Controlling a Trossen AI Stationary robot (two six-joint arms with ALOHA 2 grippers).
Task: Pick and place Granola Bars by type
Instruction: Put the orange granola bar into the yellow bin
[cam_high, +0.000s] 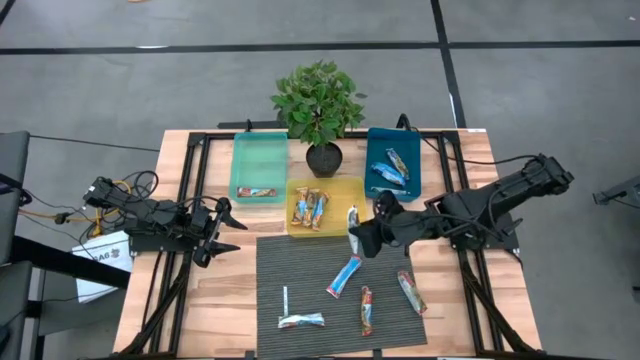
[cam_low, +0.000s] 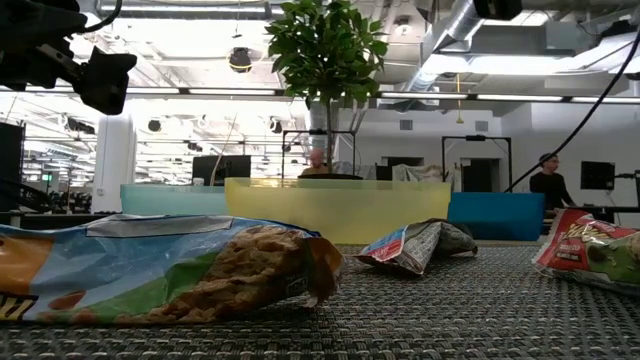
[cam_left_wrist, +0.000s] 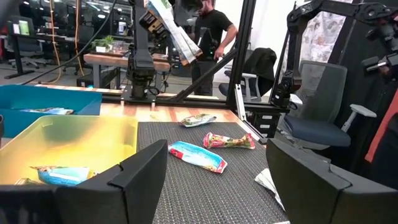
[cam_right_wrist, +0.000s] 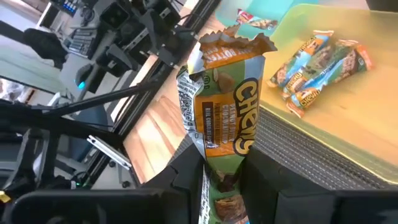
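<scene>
Right gripper (cam_right_wrist: 221, 180) is closed on one end of a green-orange granola bar (cam_right_wrist: 227, 118), held above the yellow bin (cam_high: 350, 190) at frame centre. Wrapper slip risks a drop short. Left gripper (cam_high: 215, 232) partly open, empty.

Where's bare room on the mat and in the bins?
Dark ribbed mat: far-left part bare, as far as the thin white stick. Teal bin: mostly free, one bar at its near edge. Crowded: the mat's right half, the yellow bin, and the blue bin.
</scene>
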